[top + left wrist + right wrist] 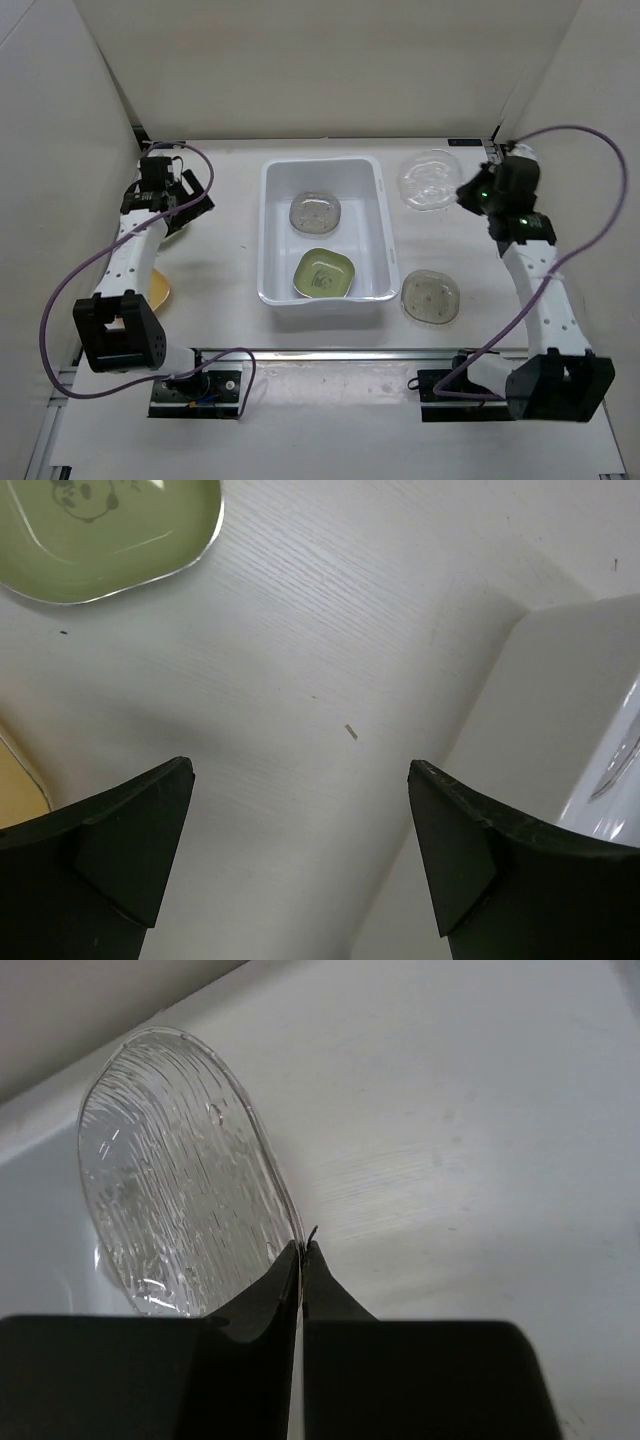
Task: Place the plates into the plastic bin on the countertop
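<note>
Right end effector (302,1252) is being pinched tight on the rim of the clear ribbed plate (180,1170), tilted off the desk (480,1110) just right of the plastic bin (322,298), evidently for transfer. Left end effector (300,770) is being held spread wide, empty.

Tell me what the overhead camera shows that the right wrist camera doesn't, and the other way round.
Only overhead: a green plate and a speckled plate in the white bin, a second speckled plate beside it, and the left arm. Only the wrist: the clear plate has ribbed texture, and the right gripper is shut on its rim. Both: that plate, that gripper, the white bin, the white countertop.
</note>
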`<move>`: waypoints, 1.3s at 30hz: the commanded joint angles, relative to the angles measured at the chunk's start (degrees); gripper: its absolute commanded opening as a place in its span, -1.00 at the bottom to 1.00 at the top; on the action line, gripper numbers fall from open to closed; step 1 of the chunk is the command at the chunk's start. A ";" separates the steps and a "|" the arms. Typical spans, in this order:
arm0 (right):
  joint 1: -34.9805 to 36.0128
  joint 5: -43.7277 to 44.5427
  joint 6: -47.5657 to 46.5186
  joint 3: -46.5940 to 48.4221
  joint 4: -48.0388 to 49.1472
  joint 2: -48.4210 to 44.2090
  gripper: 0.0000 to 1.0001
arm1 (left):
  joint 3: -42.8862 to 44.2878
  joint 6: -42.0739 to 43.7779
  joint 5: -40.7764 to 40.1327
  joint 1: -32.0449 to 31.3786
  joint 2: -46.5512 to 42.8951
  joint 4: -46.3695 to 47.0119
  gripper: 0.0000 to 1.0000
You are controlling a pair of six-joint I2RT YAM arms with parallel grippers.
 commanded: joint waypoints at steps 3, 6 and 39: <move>17.05 -1.46 -5.80 8.15 5.67 11.58 -1.00 | -2.12 -1.97 -0.48 3.65 -4.43 -0.66 0.98; 22.86 -1.28 -6.51 14.29 6.02 21.07 -1.00 | -3.08 -2.59 -1.45 5.41 -4.26 -1.80 0.98; 34.49 7.07 3.33 36.37 2.51 56.42 -0.15 | -3.18 -5.05 -4.61 21.76 2.07 4.52 0.98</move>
